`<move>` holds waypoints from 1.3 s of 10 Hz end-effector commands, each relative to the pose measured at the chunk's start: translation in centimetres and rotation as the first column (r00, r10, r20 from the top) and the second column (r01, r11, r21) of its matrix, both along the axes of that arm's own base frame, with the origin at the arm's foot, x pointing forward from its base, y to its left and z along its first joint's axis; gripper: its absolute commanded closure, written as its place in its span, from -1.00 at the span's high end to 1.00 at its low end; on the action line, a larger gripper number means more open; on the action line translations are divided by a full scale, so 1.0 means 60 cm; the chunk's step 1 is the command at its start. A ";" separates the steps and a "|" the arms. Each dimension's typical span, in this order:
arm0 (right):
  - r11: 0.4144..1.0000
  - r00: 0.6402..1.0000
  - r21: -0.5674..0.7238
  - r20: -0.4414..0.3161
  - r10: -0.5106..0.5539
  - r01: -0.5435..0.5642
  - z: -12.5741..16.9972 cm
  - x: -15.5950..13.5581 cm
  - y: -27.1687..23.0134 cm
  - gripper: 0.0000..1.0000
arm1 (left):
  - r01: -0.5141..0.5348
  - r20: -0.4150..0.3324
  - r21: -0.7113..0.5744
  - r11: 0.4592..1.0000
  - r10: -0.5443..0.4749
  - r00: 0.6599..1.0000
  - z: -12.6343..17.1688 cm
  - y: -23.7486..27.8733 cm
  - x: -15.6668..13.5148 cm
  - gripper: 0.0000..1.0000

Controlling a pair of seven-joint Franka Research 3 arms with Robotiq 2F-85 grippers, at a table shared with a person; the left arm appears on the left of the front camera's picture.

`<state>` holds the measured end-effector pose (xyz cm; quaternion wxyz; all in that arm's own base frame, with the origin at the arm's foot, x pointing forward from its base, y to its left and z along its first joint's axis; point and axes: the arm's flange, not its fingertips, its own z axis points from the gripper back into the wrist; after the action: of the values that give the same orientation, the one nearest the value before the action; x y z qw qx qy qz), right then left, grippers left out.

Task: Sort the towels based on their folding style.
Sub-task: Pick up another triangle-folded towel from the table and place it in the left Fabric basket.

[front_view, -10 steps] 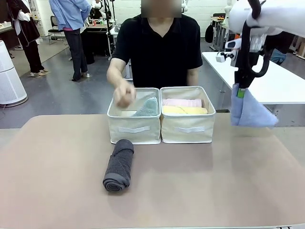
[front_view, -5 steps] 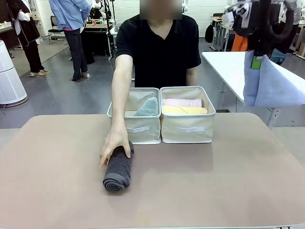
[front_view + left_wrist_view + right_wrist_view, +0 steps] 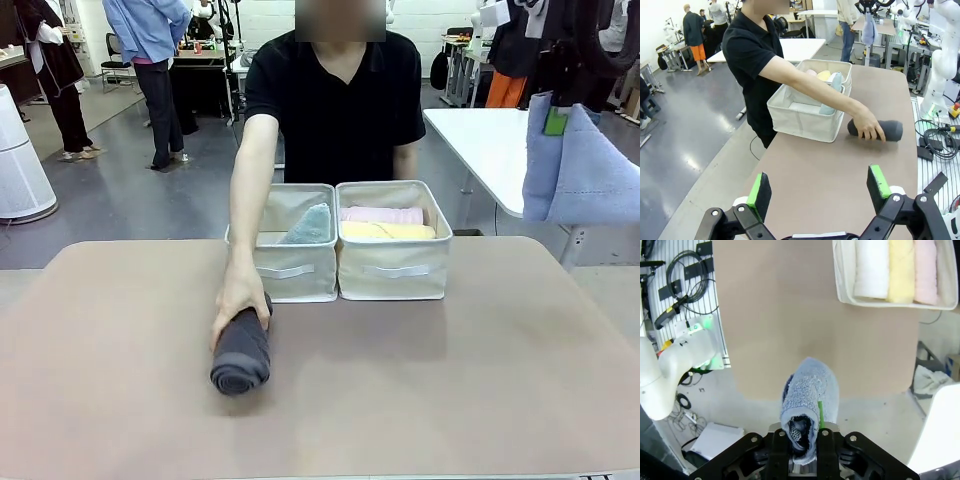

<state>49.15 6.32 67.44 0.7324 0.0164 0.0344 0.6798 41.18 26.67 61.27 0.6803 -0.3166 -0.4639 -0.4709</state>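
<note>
My right gripper (image 3: 553,120) hangs high off the table's far right corner, shut on a periwinkle blue towel (image 3: 585,180) that droops from it. The right wrist view shows that blue towel (image 3: 810,390) pinched in the right gripper (image 3: 805,432). A dark grey rolled towel (image 3: 240,360) lies on the table before the bins, with the person's hand (image 3: 240,300) on it. The left bin (image 3: 280,270) holds a folded teal towel (image 3: 312,224). Pink (image 3: 382,214) and yellow (image 3: 388,231) rolls lie in the right bin (image 3: 395,270), with a white roll (image 3: 871,267) beside them. My left gripper (image 3: 819,187) is open above the table's left end.
The tan table (image 3: 450,380) has free room on the right and near the front. The person stands at the far side, an arm stretched over the left bin. A white table (image 3: 480,140) stands behind on the right; cables (image 3: 935,145) lie beside the table.
The right gripper has risen and moved right with the blue towel. The person's hand left the left bin, came down on the grey roll and shifted it slightly to the left.
</note>
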 end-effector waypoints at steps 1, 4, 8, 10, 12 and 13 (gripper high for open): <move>1.000 1.000 -0.001 0.015 -0.003 0.003 0.013 -0.014 -0.003 -0.67 | -0.008 0.000 -0.014 1.000 0.008 1.000 0.002 -0.003 -0.005 1.00; 0.994 0.997 0.087 0.030 0.068 -0.071 0.011 0.012 0.133 -0.67 | -0.008 0.000 -0.014 1.000 0.008 1.000 0.002 -0.003 -0.005 1.00; 0.991 0.996 0.107 -0.057 -0.069 0.075 -0.003 -0.047 -0.005 -0.67 | -0.008 0.000 -0.014 1.000 0.008 1.000 0.002 -0.003 -0.005 1.00; 0.950 0.959 0.150 0.025 -0.281 0.274 0.013 -0.183 -0.142 -0.67 | -0.008 0.000 -0.014 1.000 0.008 1.000 0.002 -0.003 -0.005 1.00; 0.928 0.925 0.148 0.126 -0.359 0.341 0.032 -0.267 -0.155 -0.67 | -0.008 0.000 -0.014 1.000 0.008 1.000 0.002 -0.003 -0.005 1.00; 0.928 0.923 0.157 0.135 -0.359 0.338 0.034 -0.277 -0.156 -0.67 | -0.008 0.000 -0.014 1.000 0.008 1.000 0.002 -0.003 -0.005 1.00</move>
<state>31.87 -6.18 71.26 0.8356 0.0409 -0.0675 0.5436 41.15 26.69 61.28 0.6805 -0.3164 -0.4640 -0.4708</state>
